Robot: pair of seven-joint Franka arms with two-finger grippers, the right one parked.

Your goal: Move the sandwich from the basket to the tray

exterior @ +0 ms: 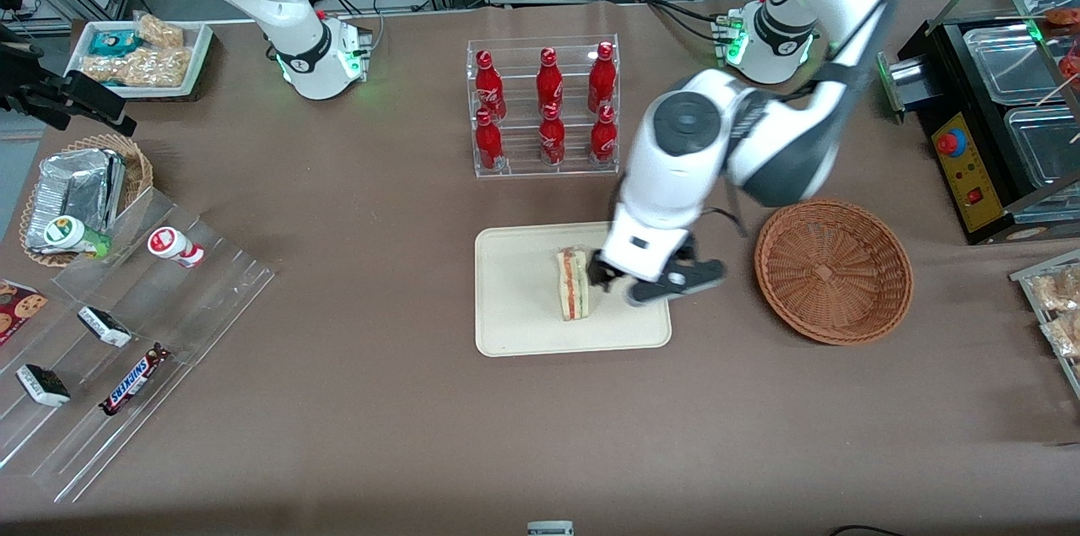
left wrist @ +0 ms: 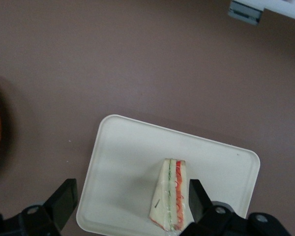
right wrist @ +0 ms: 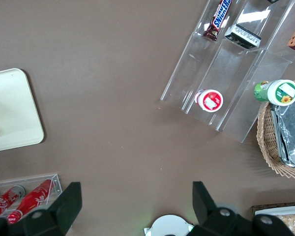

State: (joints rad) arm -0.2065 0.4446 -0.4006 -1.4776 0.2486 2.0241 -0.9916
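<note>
The tray holds the sandwich on its cut edge. The gripper hovers over the tray with fingers spread wide, one just beside the sandwich. The basket and a bottle rack stand nearby.

The table is covered in a plain brown cloth, and near its middle lies the cream tray, with the reddish-brown woven basket just beside it toward the working arm's end. Farther from the front camera than the tray stands a clear rack of red bottles, while the stepped acrylic racks, a lighter wicker basket and a white dish of snacks sit toward the parked arm's end. The gripper hangs open over the tray's edge nearest the basket
</note>
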